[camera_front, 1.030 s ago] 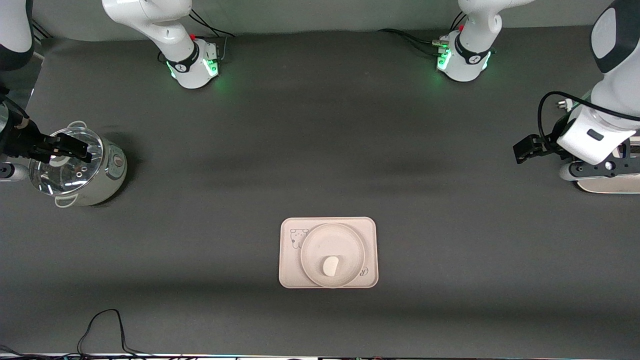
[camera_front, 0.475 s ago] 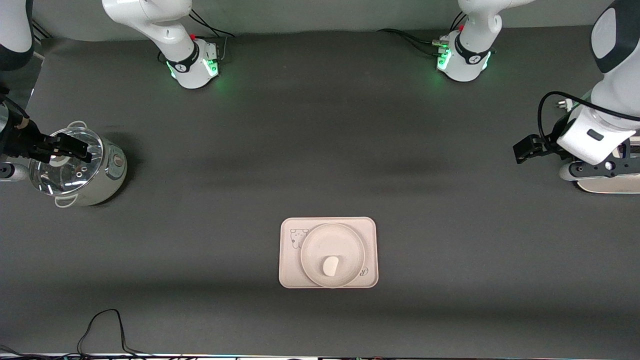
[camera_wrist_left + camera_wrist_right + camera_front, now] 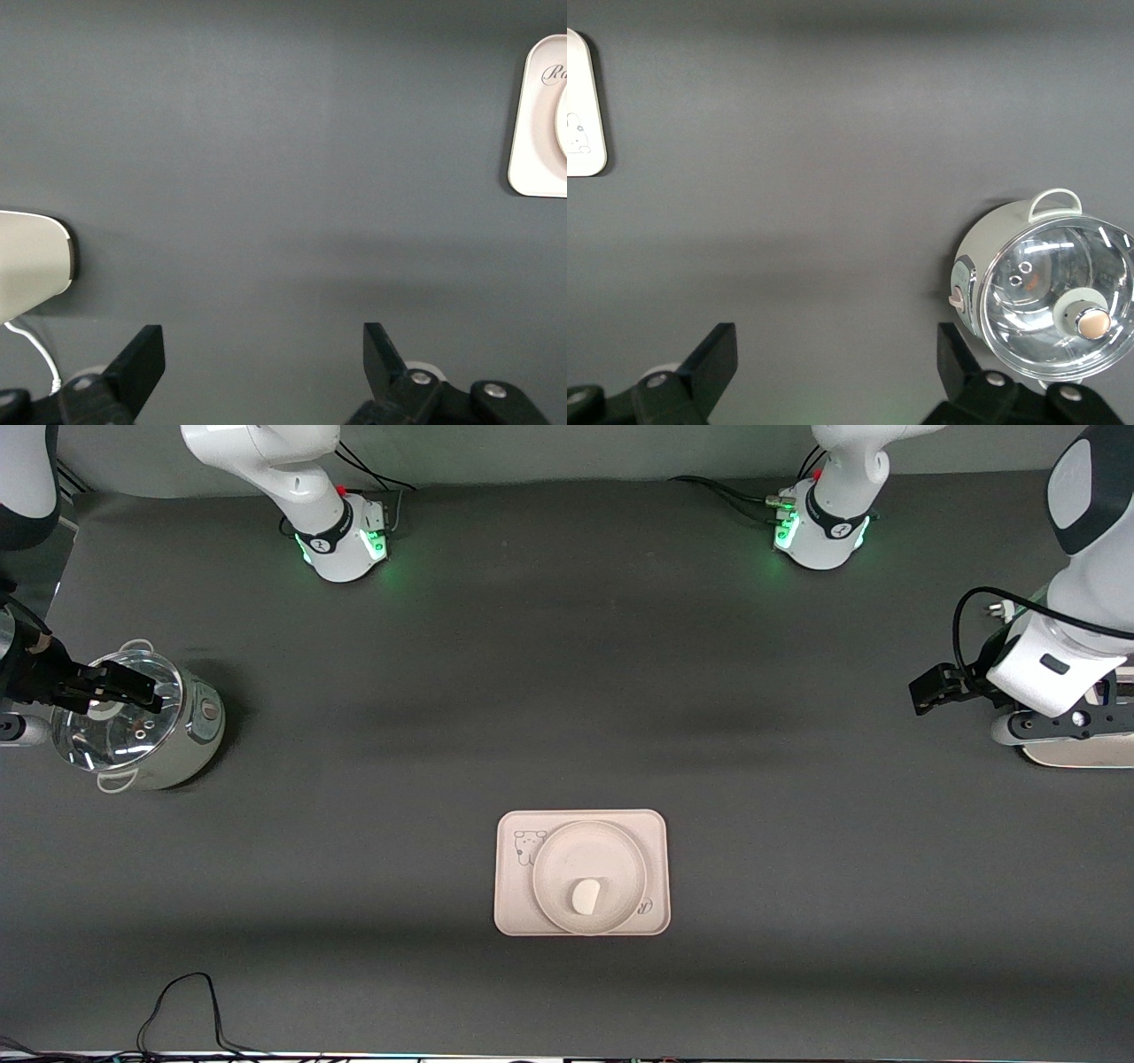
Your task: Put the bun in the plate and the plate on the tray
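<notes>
The white bun lies in the round cream plate, on the part of it nearer the front camera. The plate sits on the cream-pink rabbit tray in the middle of the table, toward the front camera. My left gripper is open and empty, up in the air at the left arm's end of the table; its wrist view shows bare mat between its fingers and the tray's edge farther off. My right gripper is open and empty over the pot; its wrist view shows bare mat between its fingers.
A pale green pot with a glass lid stands at the right arm's end of the table, also in the right wrist view. A flat white object lies at the left arm's end, under the left arm. A black cable lies by the front edge.
</notes>
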### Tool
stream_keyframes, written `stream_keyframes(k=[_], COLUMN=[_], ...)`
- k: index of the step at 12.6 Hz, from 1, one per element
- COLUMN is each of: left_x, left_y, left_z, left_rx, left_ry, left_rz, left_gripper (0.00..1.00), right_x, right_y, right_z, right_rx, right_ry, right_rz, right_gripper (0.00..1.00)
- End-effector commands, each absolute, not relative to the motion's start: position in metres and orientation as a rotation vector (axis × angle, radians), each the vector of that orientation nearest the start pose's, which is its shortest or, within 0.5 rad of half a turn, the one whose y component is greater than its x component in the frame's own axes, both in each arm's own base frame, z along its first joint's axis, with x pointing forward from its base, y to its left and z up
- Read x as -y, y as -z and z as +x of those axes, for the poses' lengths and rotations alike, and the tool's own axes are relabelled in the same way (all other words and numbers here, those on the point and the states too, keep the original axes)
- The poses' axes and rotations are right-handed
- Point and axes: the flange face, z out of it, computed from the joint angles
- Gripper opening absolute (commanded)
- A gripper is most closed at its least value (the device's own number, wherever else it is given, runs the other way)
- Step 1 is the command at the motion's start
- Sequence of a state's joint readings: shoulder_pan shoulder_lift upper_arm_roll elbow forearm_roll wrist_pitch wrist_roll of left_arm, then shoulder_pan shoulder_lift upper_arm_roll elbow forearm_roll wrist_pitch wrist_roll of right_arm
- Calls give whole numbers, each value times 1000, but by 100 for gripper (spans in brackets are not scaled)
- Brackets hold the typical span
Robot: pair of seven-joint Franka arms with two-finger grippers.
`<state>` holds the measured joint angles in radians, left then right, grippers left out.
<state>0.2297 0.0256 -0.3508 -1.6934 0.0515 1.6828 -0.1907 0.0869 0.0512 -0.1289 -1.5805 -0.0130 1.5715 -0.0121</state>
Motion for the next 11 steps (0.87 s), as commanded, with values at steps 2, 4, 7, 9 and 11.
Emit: stream_keyframes(k=[2,4,7,9,11], left_x=[62,60,61,70,65], left_y=[-566,-566,-565,-567,-563], left_z=[564,564,563,561,563], left_rx=[105,91,87,44,62], left_ry=[-33,-38,-62,-58,-67], left_rz=[-3099,-3100,-3098,-3085,-3095], left_gripper=[100,100,100,100,100], right_x=[25,25,25,25,25], right_y=[-596,-597,-596,-596,-597], right_z=[562,562,562,562,562], right_rx=[-36,-38,-38,-36,-38], right_ry=[-95,-93,-96,-95,-93], right_rz=[-3166,-3166,-3166,-3166,-3166], right_gripper=[100,100,100,100,100])
